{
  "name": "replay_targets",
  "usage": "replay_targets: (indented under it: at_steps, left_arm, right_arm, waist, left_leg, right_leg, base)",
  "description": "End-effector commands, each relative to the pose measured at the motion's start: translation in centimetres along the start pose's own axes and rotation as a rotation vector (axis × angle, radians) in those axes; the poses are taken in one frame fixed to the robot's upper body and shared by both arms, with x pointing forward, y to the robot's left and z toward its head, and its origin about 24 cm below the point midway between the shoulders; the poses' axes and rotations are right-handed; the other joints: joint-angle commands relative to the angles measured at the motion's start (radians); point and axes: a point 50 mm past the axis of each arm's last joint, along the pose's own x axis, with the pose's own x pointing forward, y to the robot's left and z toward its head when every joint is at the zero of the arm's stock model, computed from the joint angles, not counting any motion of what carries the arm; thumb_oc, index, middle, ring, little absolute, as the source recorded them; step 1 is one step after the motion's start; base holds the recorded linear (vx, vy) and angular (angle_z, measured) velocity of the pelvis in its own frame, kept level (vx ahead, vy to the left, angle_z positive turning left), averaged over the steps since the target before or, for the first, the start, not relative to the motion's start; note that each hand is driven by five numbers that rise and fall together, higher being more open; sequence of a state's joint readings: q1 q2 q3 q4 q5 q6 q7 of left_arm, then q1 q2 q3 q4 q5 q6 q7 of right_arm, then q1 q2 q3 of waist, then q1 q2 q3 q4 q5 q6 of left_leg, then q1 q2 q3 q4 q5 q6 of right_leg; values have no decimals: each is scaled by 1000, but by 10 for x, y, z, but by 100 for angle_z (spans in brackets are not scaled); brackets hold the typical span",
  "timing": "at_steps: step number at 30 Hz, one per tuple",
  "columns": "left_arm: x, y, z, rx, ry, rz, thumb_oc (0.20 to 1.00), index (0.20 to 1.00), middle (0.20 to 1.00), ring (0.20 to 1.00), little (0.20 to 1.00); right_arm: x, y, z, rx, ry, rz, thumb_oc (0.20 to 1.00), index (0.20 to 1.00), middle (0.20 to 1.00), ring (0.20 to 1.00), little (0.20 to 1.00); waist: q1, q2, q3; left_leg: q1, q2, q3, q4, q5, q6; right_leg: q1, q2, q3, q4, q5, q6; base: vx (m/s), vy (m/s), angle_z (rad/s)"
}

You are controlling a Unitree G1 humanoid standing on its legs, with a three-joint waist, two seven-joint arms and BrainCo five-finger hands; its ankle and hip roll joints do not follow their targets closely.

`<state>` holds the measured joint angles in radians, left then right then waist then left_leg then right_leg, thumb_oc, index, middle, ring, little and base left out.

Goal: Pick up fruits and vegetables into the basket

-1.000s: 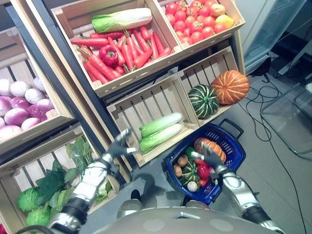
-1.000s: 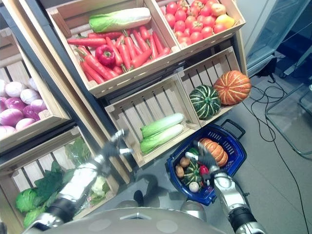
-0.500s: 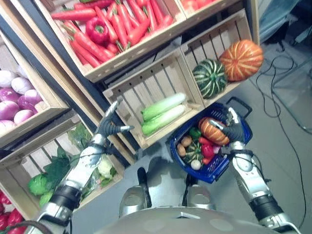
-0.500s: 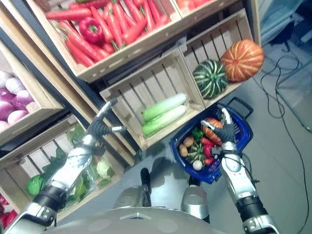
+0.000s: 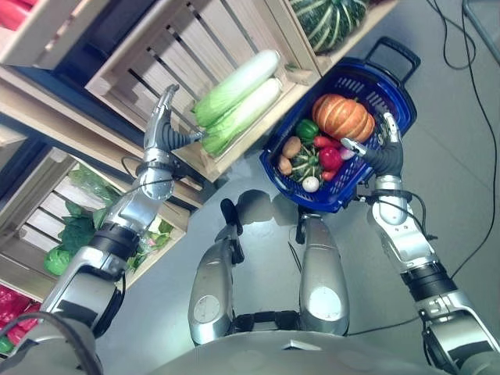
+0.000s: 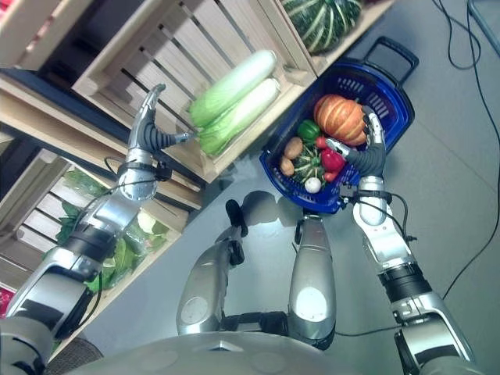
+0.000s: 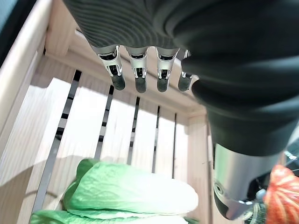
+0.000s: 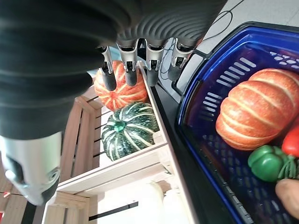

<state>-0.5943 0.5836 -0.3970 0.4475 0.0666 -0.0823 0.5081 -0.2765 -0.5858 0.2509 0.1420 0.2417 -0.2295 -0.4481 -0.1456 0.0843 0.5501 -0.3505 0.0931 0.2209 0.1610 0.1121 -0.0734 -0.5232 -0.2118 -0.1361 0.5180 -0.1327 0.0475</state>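
On the floor beside the lower crate [image 5: 133, 74], a blue basket [image 5: 391, 86] with an orange pumpkin [image 5: 342, 117], a green pepper [image 5: 307, 129], a red pepper [image 5: 331, 158], a potato [image 5: 291, 146], a small striped squash [image 5: 306, 164] and a white bulb [image 5: 311, 183] inside. In the crate, two cabbages [image 5: 234, 98] side by side, not yet taken. Further along the shelf, a big striped squash [image 5: 328, 19].

Left hand [image 5: 162, 129] raised over the crate, just beside the cabbages, fingers [image 7: 136, 74] straight and apart from the thumb, holding nothing. Right hand [image 5: 383, 152] above the basket's near rim, close to the pumpkin, fingers [image 8: 128, 63] also straight, empty.

Step in hand, by judgement: reaching for a cabbage. Next move probably calls for lowering the left hand, curling round one cabbage, then carrying it to the basket, where free room is small.

Compared with half a second ago: whole view tilted down, so the carrots and the orange pumpkin on the shelf gone from sight. Both hands open as before, left one closer to the cabbages.
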Motion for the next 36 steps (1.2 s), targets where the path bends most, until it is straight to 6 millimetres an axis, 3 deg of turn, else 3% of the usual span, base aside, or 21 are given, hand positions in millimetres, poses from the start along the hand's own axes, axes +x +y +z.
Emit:
replay_targets:
  at_steps: [1,9,11,12,13,14,25,36]
  left_arm:
    - [13,20,8,15,-19,114,1000,1000,1000,1000,1000]
    - [41,46,5,54,113,256,1000,1000,1000,1000,1000]
    - [45,52,2,43,155,301,1000,1000,1000,1000,1000]
    - [46,54,-3,47,182,323,1000,1000,1000,1000,1000]
    - [48,57,-2,45,183,337,1000,1000,1000,1000,1000]
    - [50,64,-6,59,210,381,1000,1000,1000,1000,1000]
    - [66,112,-12,124,359,590,1000,1000,1000,1000,1000]
    - [71,118,-22,-7,504,556,1000,1000,1000,1000,1000]
  right_arm:
    - [1,7,24,9,-106,62,1000,1000,1000,1000,1000]
    - [0,6,33,-34,-106,173,1000,1000,1000,1000,1000]
    - [-2,5,33,-37,-97,178,1000,1000,1000,1000,1000]
    - [-4,5,31,-37,-86,181,1000,1000,1000,1000,1000]
    - [-3,5,32,-36,-92,181,1000,1000,1000,1000,1000]
    - [-6,3,29,-42,-78,182,1000,1000,1000,1000,1000]
    - [-8,-3,18,-19,-17,144,1000,1000,1000,1000,1000]
    - [-6,1,12,-20,20,115,1000,1000,1000,1000,1000]
  waist:
    - [-20,-28,-30]
    - [-79,-32,-30]
    - [-91,-33,-30]
    - [-100,-35,-30]
    - [-102,-36,-30]
    - [-114,-41,-30]
    - [-159,-57,-30]
    - [-177,-71,-30]
  left_leg:
    - [-73,29,23,160,-115,-12]
    - [-238,42,58,238,-124,-14]
    - [-258,45,64,246,-124,-15]
    - [-253,44,57,261,-153,-25]
    - [-273,47,69,255,-127,-16]
    - [-271,47,62,270,-156,-27]
    - [-344,59,81,317,-175,-31]
    - [-402,70,88,341,-182,-33]
  right_leg:
    - [-55,54,4,34,-15,12]
    - [-228,71,52,79,-10,2]
    - [-251,75,62,84,-8,2]
    - [-246,77,73,96,-37,10]
    - [-267,78,71,85,-7,2]
    - [-264,82,85,93,-32,10]
    - [-338,98,129,91,-19,8]
    - [-393,104,146,81,2,15]
  base:
    - [26,44,-14]
    - [26,90,-13]
    - [66,73,-16]
    - [31,50,-14]
    - [122,68,-13]
    - [52,54,-15]
    - [23,15,-7]
    - [5,7,-3]
